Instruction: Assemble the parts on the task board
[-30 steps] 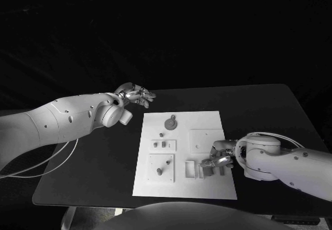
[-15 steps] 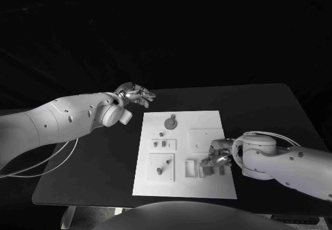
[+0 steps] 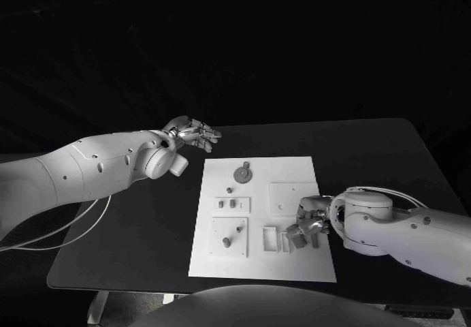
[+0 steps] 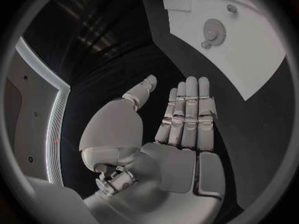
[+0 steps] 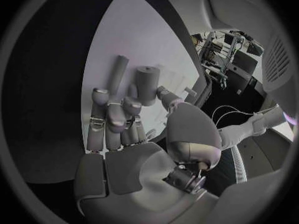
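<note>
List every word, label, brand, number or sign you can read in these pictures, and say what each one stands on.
None can be read.
Task board: plain white, no print shows on it.
Gear-shaped part: no marking shows.
Left hand and right hand: no brand or number shows on the palm or fingers.
Black table: no label shows.

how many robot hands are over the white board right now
1. The right hand is over the board's near right part; the left hand is off it, past the far left corner.
</note>
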Motion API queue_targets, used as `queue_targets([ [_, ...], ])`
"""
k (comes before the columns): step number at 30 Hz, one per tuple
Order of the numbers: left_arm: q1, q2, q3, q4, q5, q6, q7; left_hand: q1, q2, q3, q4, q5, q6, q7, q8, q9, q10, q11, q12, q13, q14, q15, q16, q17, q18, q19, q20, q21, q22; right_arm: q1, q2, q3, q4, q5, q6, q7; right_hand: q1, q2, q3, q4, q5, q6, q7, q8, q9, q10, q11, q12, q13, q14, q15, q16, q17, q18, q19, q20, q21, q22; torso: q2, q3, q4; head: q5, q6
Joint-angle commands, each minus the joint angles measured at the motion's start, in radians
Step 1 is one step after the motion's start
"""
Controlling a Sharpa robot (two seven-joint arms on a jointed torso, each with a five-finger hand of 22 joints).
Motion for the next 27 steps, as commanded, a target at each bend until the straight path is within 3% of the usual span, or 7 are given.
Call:
queue_targets([
  [1, 0.001, 0.000, 0.000, 0.003, 0.006, 0.011, 0.005, -0.005, 0.000, 0.001, 0.003, -0.001, -0.007, -0.001, 0.003, -0.002, -0.008, 0.001, 0.007, -0.002, 0.005, 0.001, -0.004, 0.002, 0.020, 0.000, -0.001, -0.006, 0.001, -0.010, 0.000, -0.008, -0.008, -0.034, -0.005, -0.032, -0.002, 0.008, 0.085, -0.098, 0.005, 0.010, 0.001, -0.025, -0.011, 0.001, -0.001, -0.007, 0.000, -0.001, -0.002, -0.006, 0.002, 0.021, 0.005, 0.007, 0.000, 0.016, 0.000, 0.0006, -0.0001, 0.000, -0.001],
  [14, 0.001, 0.000, 0.000, 0.000, 0.005, 0.010, 0.005, -0.004, 0.000, 0.001, 0.002, -0.001, -0.007, -0.001, 0.003, -0.002, -0.008, 0.001, 0.007, -0.002, 0.006, 0.001, -0.005, 0.003, 0.020, 0.000, -0.001, -0.006, 0.002, -0.010, -0.015, -0.008, -0.001, 0.140, -0.098, -0.013, -0.046, 0.041, 0.107, -0.163, 0.004, 0.026, -0.002, -0.030, -0.013, 0.008, -0.003, -0.010, -0.001, 0.003, -0.002, -0.010, 0.003, 0.021, 0.011, 0.009, -0.003, 0.017, 0.000, 0.0002, 0.0003, 0.003, -0.001],
  [21, 0.001, 0.000, 0.000, 0.000, 0.005, 0.010, 0.004, -0.006, -0.001, 0.000, 0.003, 0.000, -0.007, -0.001, 0.004, -0.002, -0.009, 0.001, 0.008, -0.002, 0.006, 0.002, -0.006, 0.004, 0.019, 0.000, -0.001, -0.006, 0.002, -0.008, -0.032, -0.007, 0.023, 0.208, -0.126, -0.005, -0.057, 0.042, 0.113, -0.179, 0.005, 0.033, -0.004, -0.031, -0.014, 0.013, -0.005, -0.014, -0.004, 0.005, -0.002, -0.012, 0.003, 0.021, 0.012, 0.009, -0.004, 0.017, 0.000, 0.0004, -0.0006, 0.004, -0.002],
  [27, 0.001, 0.000, 0.000, 0.000, 0.005, 0.010, 0.004, -0.006, -0.002, 0.000, 0.003, 0.000, -0.007, -0.001, 0.004, -0.002, -0.009, 0.001, 0.008, -0.002, 0.006, 0.002, -0.006, 0.005, 0.020, 0.000, -0.001, -0.007, 0.002, 0.017, -0.058, -0.003, 0.054, 0.212, -0.148, -0.003, -0.062, 0.045, 0.116, -0.186, 0.004, 0.035, -0.004, -0.032, -0.015, 0.016, -0.006, -0.015, -0.005, 0.006, -0.002, -0.013, 0.003, 0.021, 0.013, 0.009, -0.005, 0.017, 0.000, -0.0001, -0.0015, 0.003, -0.001],
])
